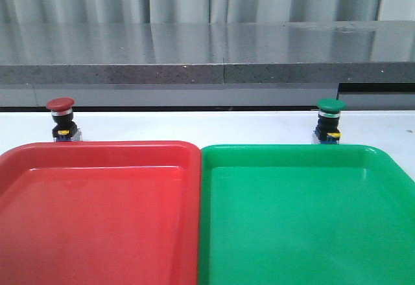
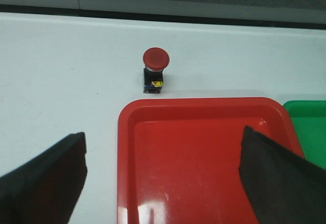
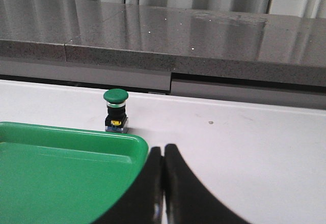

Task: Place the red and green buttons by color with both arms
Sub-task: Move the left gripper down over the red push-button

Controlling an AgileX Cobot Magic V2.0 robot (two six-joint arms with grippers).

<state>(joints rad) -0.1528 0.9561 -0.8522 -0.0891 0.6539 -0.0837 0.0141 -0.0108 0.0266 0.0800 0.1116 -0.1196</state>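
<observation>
- My left pincer (image 2: 163,183) is spread wide, its two fingers (image 2: 43,180) far apart and holding nothing; it hangs above the near part of the red tray (image 2: 204,173).
- My right pincer (image 3: 163,188) is closed, fingertips pressed together with nothing between them, over the white table (image 3: 254,142) just beside the green tray's (image 3: 56,178) corner.
- The red button (image 1: 61,118) stands upright on the table, just behind the far edge of the red tray, near that tray's left end.
- The green button (image 1: 329,120) stands upright just behind the far edge of the green tray.
- The two trays lie side by side, red on my left, green on my right.
</observation>
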